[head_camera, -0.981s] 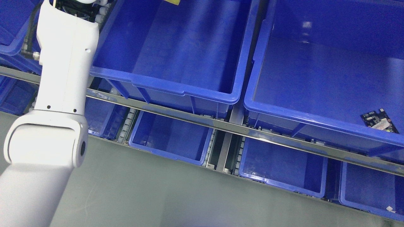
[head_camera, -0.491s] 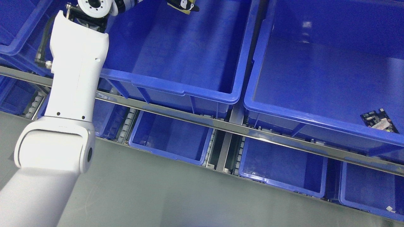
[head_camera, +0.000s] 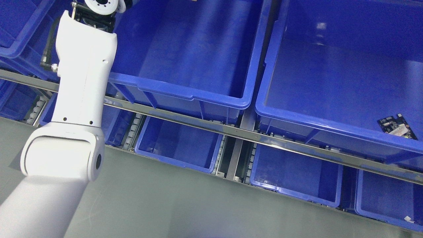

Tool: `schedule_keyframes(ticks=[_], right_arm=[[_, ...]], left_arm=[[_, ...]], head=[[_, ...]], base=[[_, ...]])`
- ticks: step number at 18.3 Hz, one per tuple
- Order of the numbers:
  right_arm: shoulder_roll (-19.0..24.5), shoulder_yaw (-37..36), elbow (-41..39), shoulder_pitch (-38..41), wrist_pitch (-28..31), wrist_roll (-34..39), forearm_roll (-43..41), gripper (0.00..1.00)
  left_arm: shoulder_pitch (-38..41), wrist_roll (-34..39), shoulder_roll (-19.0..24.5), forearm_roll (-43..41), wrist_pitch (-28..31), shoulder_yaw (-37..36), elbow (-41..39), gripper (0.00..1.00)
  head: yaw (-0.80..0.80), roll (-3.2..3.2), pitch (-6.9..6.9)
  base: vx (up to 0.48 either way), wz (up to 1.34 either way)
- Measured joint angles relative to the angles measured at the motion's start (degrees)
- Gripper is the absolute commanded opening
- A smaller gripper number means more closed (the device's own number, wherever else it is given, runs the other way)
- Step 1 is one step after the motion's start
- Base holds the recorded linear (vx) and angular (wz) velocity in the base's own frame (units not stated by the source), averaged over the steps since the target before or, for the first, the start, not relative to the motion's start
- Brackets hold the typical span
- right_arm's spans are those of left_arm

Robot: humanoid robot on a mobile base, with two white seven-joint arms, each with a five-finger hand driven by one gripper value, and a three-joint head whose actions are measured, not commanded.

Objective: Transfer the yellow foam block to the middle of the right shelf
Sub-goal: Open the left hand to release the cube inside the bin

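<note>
The left arm (head_camera: 79,99) enters from the lower left and rises along the left side of the view; its wrist flange (head_camera: 100,5) meets the top edge, and the hand is cut off above it, so the state of the fingers cannot be told. The right arm does not show. The yellow foam block does not show in this view; only a tiny dark speck (head_camera: 193,0) sits at the top edge above the middle bin, too small to identify. The upper shelf level carries 2 large blue bins side by side. The middle bin (head_camera: 185,91) shows only its bare blue floor. The right bin (head_camera: 330,127) holds 1 small dark circuit board (head_camera: 397,127) lying flat in its near right corner, just beside the front wall. A metal rail (head_camera: 238,133) runs under both bins, slanting down to the right. Below it, the lower level holds 3 smaller blue bins: the left one (head_camera: 178,162) and the centre one (head_camera: 297,193) show bare floors, and the right one (head_camera: 383,215) holds a small white scrap (head_camera: 409,218) near its front edge. More blue bins (head_camera: 16,29) stand at the far left, partly hidden behind the arm. Grey floor (head_camera: 165,205) fills the foreground.
</note>
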Motion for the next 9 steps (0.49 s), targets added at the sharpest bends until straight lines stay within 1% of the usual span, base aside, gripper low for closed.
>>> schedule_keyframes(ticks=[5,6,7,8,9], right_arm=[[0.00,0.00,0.00,0.00,0.00,0.00,0.00,1.00],[0.00,0.00,0.00,0.00,0.00,0.00,0.00,1.00],[0.00,0.00,0.00,0.00,0.00,0.00,0.00,1.00],[0.00,0.00,0.00,0.00,0.00,0.00,0.00,1.00],[0.00,0.00,0.00,0.00,0.00,0.00,0.00,1.00]], left_arm=[[0.55,1.98,-0.40,-0.31,-0.17,0.66,-0.02,1.00],[0.66,2.63,-0.45,-0.36,-0.16,0.77,-0.03,0.98],[0.76,3.27,-0.51,-0.41,-0.16,0.88,-0.05,0.86],[0.85,3.86,-0.54,-0.48,-0.15,0.94,-0.07,0.67],[0.89,4.49,-0.58,-0.62,-0.14,0.95,-0.10,0.57]], head=[[0.00,0.00,0.00],[0.00,0.00,0.00],[0.00,0.00,0.00],[0.00,0.00,0.00],[0.00,0.00,0.00]], base=[[0.000,0.00],[0.000,0.00],[0.000,0.00],[0.000,0.00],[0.000,0.00]])
